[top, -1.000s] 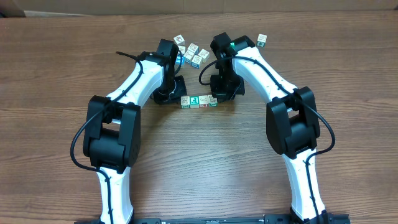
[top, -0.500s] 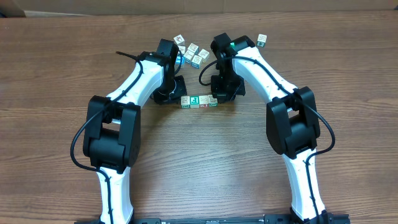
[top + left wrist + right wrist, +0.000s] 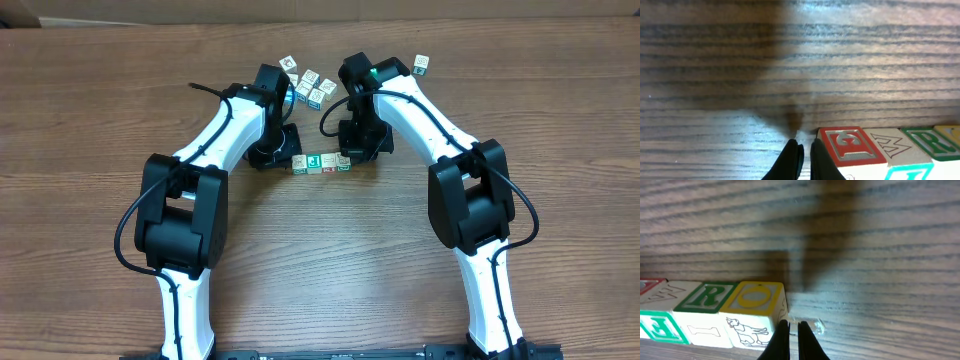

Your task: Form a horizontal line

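The horizontal line is a short row of four white-edged cubes touching edge to edge at mid-table. In the left wrist view it reads red, white, green R, yellow. In the right wrist view the yellow O cube is its near end, beside the green R cube. My left gripper is shut and empty, its tips on the table right beside the red end cube. My right gripper is shut and empty against the yellow end cube.
A loose clump of similar cubes lies behind the left gripper. A single cube sits at the back right. The table's far edge runs along the top. Both arms reach in from the front.
My left gripper has edged slightly right, closer to the row's left end. The right arm looks unmoved and the row has shifted very slightly right.
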Controlling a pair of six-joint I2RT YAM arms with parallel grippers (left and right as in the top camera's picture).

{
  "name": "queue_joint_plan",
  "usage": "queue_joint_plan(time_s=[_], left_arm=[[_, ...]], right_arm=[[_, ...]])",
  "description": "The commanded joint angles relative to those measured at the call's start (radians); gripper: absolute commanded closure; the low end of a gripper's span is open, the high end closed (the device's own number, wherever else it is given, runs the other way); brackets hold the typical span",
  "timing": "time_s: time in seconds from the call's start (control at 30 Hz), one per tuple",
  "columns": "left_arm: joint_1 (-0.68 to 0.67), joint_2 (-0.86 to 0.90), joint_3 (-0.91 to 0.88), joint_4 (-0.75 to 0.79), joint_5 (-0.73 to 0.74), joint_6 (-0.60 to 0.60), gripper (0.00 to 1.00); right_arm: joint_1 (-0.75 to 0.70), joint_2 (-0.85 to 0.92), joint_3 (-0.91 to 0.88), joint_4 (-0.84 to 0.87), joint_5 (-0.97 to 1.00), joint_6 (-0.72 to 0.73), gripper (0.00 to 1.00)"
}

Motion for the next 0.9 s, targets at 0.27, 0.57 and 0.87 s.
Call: queue_joint_plan(time_s=[0.27,0.57,0.87], left_arm=[[-0.008,0.013,-0.011,-0.003,0.007,0.013,0.94],[-0.008,0.013,-0.011,0.018,0.008,0.012,0.94],[-0.008,0.013,-0.011,0.023,0.008,0.012,0.94]], right_arm=[[0.005,-0.020,-0.003,0.000,0.016,0.007,0.96],[0.005,-0.020,-0.003,-0.019,0.016,0.008,0.96],[0.006,-0.020,-0.003,-0.021,0.013,0.011,0.96]])
